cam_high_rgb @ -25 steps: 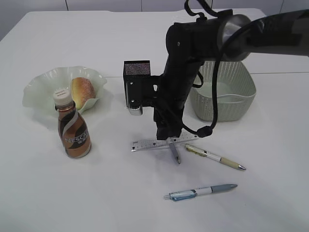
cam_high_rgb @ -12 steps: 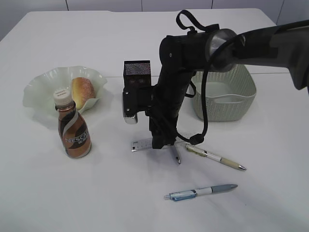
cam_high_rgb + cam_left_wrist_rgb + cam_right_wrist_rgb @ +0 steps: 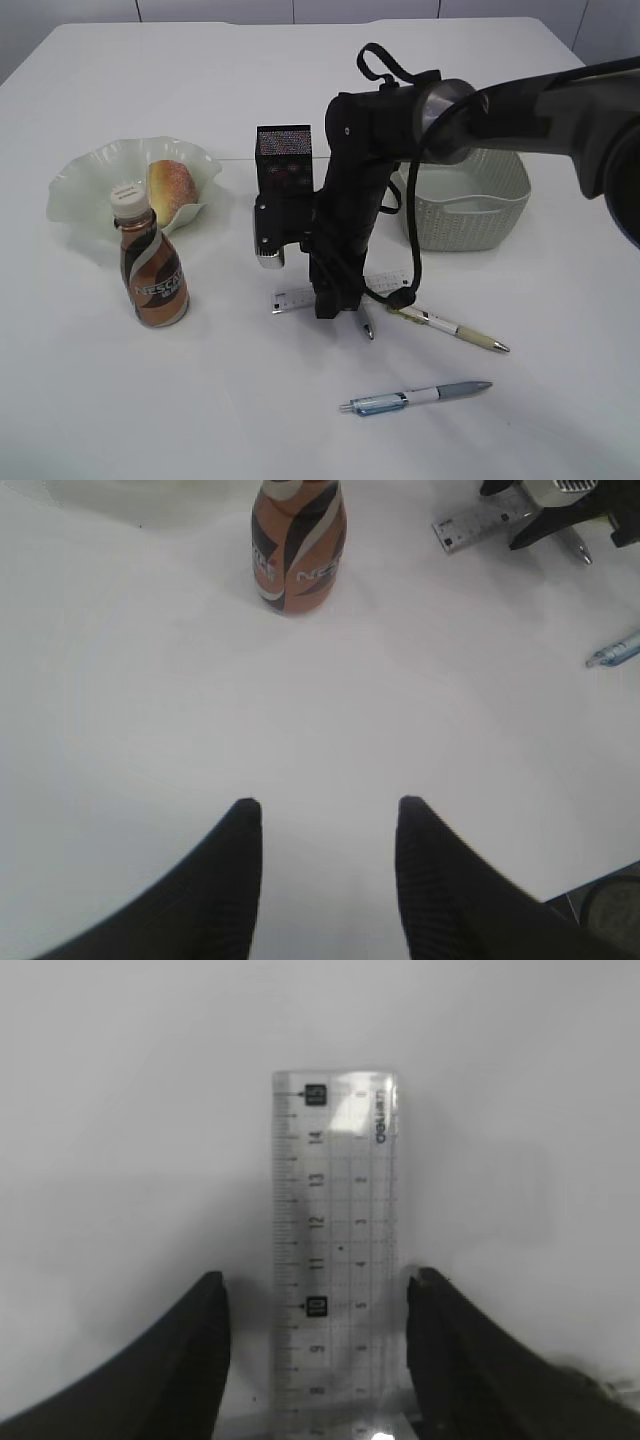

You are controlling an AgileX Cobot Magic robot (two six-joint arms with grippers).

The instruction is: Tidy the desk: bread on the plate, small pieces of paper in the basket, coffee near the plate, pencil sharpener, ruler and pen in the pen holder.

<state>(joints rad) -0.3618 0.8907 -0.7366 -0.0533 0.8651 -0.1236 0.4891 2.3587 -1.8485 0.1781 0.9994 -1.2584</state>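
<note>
My right gripper (image 3: 318, 1290) is open and low over the clear ruler (image 3: 335, 1210), one finger on each side with a gap to both. From outside, it (image 3: 335, 305) covers the middle of the ruler (image 3: 293, 297), which lies flat in front of the black mesh pen holder (image 3: 284, 148). A grey pen (image 3: 366, 324) lies partly under the ruler, a cream pen (image 3: 452, 329) to its right, a blue pen (image 3: 415, 395) nearer. Bread (image 3: 172, 188) rests on the plate (image 3: 80, 180), the coffee (image 3: 152, 270) beside it. My left gripper (image 3: 325, 815) is open over bare table. Pencil sharpener and paper pieces are out of view.
The pale woven basket (image 3: 470, 200) stands at the right behind the pens. The right arm's forearm and cable hang to the right of the pen holder. In the left wrist view the coffee (image 3: 298, 550) is far ahead and the table edge (image 3: 590, 880) is close at lower right.
The right arm has come lower, its gripper still over the ruler's middle. The left gripper looks unchanged.
</note>
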